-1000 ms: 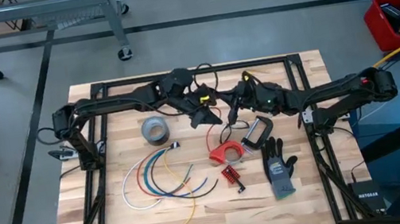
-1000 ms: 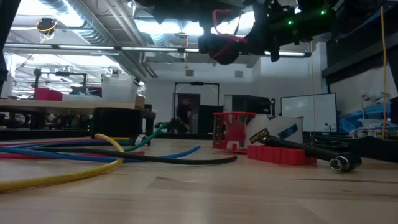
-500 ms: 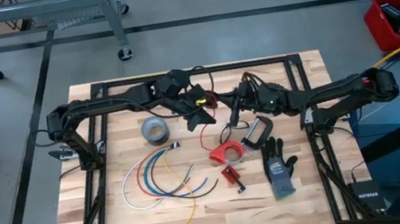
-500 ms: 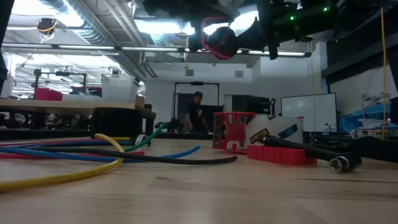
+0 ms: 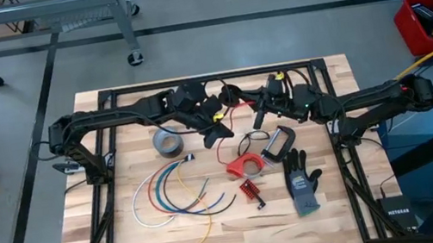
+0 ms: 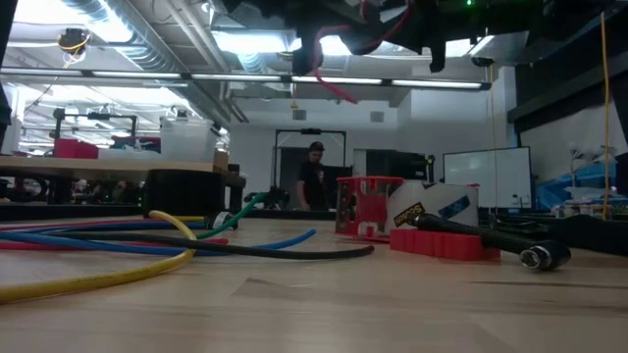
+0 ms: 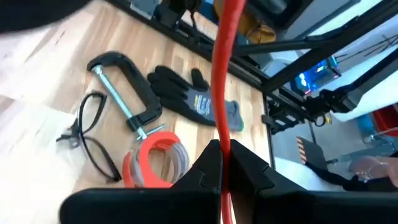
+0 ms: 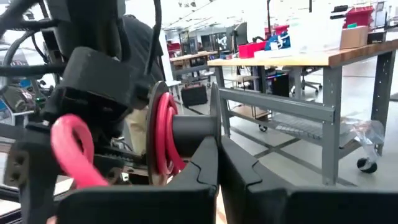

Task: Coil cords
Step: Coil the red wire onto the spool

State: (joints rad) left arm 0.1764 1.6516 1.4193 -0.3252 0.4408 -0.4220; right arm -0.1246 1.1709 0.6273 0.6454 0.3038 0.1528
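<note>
Surface: your wooden surface [image 5: 114,242] lies bare along its near edge.
Left gripper: your left gripper [image 5: 220,130] pinches the red cord [image 7: 221,81], raised near the far edge.
Right gripper: your right gripper [image 5: 258,120] is pressed together beside a spool [image 8: 180,134] wound with red cord.
Other cords: the loose cords [image 5: 171,194] curve near the left edge, beside the tape roll [image 5: 168,140].
</note>
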